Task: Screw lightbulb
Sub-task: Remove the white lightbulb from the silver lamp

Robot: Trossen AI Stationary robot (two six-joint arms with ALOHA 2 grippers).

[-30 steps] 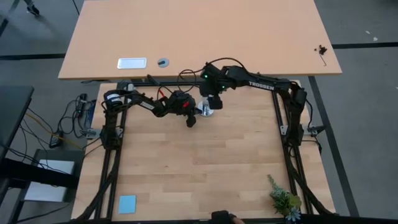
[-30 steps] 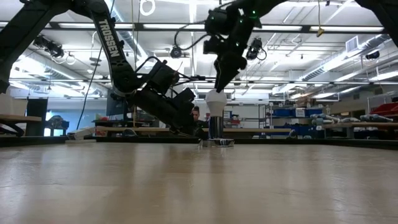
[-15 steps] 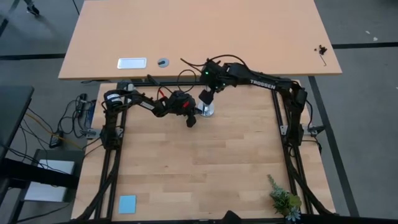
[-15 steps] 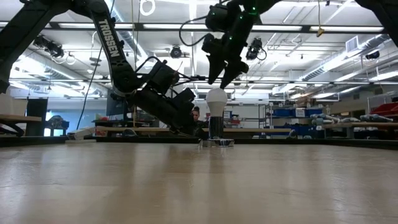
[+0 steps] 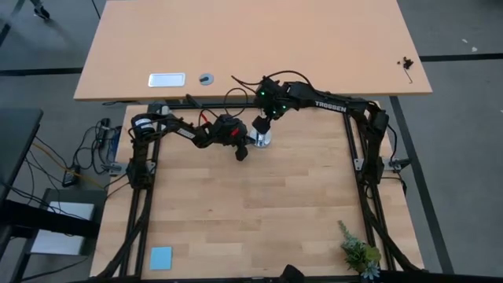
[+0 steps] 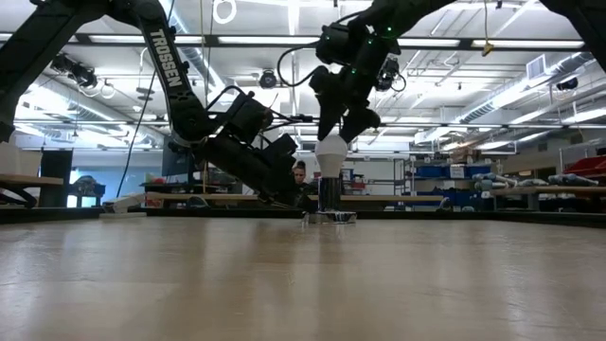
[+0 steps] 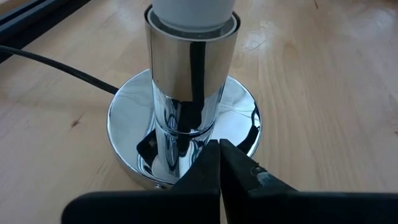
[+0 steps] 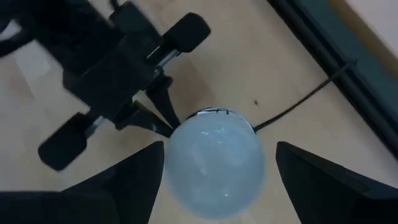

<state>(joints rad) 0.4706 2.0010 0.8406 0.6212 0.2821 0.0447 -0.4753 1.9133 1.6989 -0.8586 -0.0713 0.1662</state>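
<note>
The white lightbulb (image 8: 214, 162) stands upright in a chrome socket (image 7: 193, 68) on a round chrome base (image 7: 130, 118) at the table's far middle (image 5: 262, 140). My right gripper (image 8: 221, 146) hangs over it, open and pointing steeply down. Its two fingers flank the bulb's crown (image 6: 330, 150), and a gap shows beside at least one finger. My left gripper (image 7: 219, 155) is shut, low at the base from the table's left (image 6: 305, 201). My left gripper meets the socket's round chrome base at its near rim (image 7: 205, 163) with the tips of its shut fingers. It comes slanting down from the table's left. The base sits flat on the table with the socket upright.
A black cord (image 7: 56, 65) runs from the base toward the table's far edge. A small plant (image 5: 360, 253) stands at the near right corner and a blue square (image 5: 161, 257) lies at the near left. A second table (image 5: 167, 79) stands beyond. A person (image 6: 299, 175) shows behind.
My right gripper has opened off the bulb and rolled about its own axis. It drew a little above the bulb, then came back down around the crown. The bulb and socket have stayed in place.
</note>
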